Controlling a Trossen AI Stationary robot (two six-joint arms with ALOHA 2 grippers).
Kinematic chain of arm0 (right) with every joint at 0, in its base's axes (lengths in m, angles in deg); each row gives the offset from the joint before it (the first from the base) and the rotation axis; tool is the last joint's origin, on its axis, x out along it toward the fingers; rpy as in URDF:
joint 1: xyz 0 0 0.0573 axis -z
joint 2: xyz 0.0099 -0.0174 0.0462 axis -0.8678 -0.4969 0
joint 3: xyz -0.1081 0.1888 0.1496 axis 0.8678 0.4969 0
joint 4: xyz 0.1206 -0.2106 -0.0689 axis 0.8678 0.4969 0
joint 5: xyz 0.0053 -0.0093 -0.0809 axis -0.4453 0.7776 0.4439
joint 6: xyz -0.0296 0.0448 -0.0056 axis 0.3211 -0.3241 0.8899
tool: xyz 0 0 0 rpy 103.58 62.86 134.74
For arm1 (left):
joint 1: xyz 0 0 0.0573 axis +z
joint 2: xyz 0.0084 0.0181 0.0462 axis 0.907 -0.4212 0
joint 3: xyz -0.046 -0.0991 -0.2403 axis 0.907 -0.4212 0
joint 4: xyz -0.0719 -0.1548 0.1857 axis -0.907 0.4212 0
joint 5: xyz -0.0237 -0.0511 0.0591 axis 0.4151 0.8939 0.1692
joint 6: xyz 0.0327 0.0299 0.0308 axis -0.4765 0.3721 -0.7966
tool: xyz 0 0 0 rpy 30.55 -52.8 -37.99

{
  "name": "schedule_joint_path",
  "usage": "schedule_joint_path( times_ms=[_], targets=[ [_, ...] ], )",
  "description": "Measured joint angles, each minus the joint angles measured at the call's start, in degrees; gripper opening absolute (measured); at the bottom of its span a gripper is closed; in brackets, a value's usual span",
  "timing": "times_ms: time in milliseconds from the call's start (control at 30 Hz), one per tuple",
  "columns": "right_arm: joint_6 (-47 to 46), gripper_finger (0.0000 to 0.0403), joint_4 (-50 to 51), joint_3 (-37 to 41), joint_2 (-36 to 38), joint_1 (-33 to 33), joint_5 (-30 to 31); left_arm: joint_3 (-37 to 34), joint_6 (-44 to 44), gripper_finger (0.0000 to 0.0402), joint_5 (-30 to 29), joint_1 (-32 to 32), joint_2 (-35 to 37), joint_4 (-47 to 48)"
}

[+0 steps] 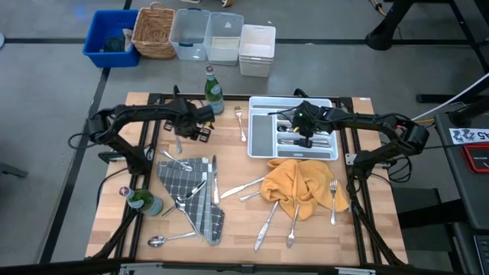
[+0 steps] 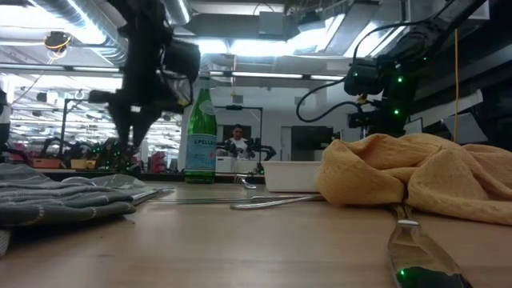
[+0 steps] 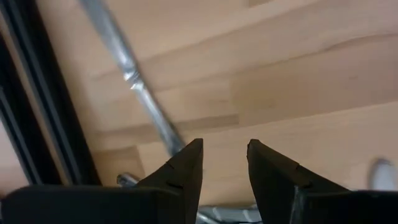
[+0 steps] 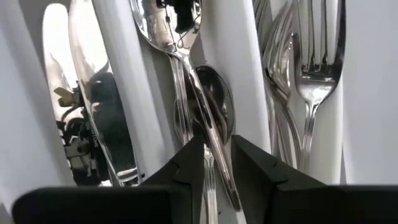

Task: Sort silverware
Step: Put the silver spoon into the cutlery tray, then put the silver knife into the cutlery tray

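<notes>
Silverware [image 1: 269, 218] lies scattered on the wooden table [image 1: 229, 164], some already in the white tray [image 1: 262, 137]. Right gripper [image 4: 214, 155] hangs low over the tray's spoon slot, fingers slightly parted around a spoon [image 4: 186, 62] handle; whether it grips or is letting go cannot be told. Left gripper [image 3: 224, 165] hovers just above bare wood, fingers spread, a utensil handle [image 3: 134, 84] just ahead. Pieces look light, stiff, slick; best pinched mid-handle. Yellow cloth [image 1: 302, 183] and grey checked cloth [image 1: 191, 191] hold or hide more pieces. Green bottles [image 1: 213, 90] stand close by, workshop behind.
</notes>
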Motion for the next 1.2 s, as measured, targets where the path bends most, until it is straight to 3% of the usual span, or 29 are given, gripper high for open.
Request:
schedule_joint_path(
  times_ms=[233,600,1200],
  targets=[
    [-2.9,0.0083,0.0,0.0,0.0,0.0,0.0,-7.0,-0.9,0.0114,3.3,6.4,0.0,-1.6],
    [-3.0,0.0083,0.0,0.0,0.0,0.0,0.0,-13.1,-1.1,0.0114,3.4,15.1,0.0,-9.8],
    [-3.0,0.0083,0.0,0.0,0.0,0.0,-0.1,-13.7,-2.5,0.0114,3.3,22.5,0.0,-14.0]
  ],
)
